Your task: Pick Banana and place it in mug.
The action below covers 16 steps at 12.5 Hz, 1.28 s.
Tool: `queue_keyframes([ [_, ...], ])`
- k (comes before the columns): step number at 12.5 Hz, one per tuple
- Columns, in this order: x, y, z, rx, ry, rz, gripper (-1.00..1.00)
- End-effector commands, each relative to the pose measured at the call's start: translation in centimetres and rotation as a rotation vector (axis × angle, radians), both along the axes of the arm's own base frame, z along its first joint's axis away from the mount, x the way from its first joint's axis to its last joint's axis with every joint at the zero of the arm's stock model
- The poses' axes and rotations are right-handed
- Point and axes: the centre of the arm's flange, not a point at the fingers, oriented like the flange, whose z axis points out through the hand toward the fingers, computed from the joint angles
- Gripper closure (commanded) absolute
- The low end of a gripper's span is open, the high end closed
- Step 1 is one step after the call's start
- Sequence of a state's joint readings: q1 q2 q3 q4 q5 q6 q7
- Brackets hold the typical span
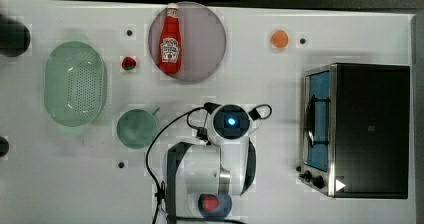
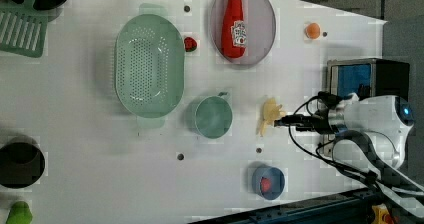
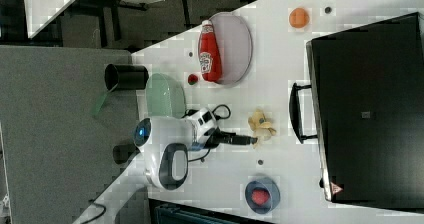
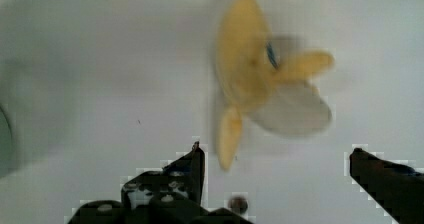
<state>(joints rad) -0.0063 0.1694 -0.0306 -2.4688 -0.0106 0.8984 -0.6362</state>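
White bench (image 1: 280,84), broad and flat, carrying everything. Black toaster oven (image 1: 372,129) off to the top view's right of the hand, well apart. Green perforated basket (image 2: 149,65) just beyond the mug on the left view's left, holding nothing visible. Grey plate (image 2: 260,24) up at the left view's top, well apart from the hand, with a red ketchup bottle (image 2: 234,26) lying on it.

White robot arm (image 2: 372,119) reaching in from the left view's right. Hand (image 4: 275,164) wide open, fingers (image 4: 192,166) spread well apart, gripping nothing. Fingertips aimed toward the banana (image 2: 269,115), which lies on the bench just ahead of the hand; contact cannot be told. Banana peeled open, flaps splayed, between the hand and the mug in the left view.

Pale green mug (image 2: 213,116) just past the banana on the left view's left, upright, nothing seen inside. Blue bowl (image 2: 268,182) near the hand, lower in the left view, with a red fruit (image 2: 266,184) in it.

Small orange fruit (image 2: 313,30) far off at the left view's upper right. Strawberry (image 2: 190,43) beside the basket. Nothing lying between hand and banana.
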Motion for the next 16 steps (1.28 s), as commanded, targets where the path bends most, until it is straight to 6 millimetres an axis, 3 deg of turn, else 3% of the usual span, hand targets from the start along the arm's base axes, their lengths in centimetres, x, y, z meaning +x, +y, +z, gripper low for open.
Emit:
queue_keyframes([
  [1,1.1,-0.3,-2.4,0.010,-0.089,0.065,-1.00],
  [4,0.8,0.0,-5.3,0.012,-0.091,0.073,-1.00],
  [5,0.7,0.0,-5.9,0.012,-0.087,0.072,-0.91],
  [9,0.7,-0.1,-6.1,0.012,-0.094,0.071,0.06],
  [11,1.2,-0.1,-5.3,0.011,-0.112,0.071,0.48],
  [14,2.0,-0.5,-2.4,0.006,-0.161,0.063,0.49],
  [16,2.8,-1.2,2.3,0.000,-0.207,0.050,0.49],
])
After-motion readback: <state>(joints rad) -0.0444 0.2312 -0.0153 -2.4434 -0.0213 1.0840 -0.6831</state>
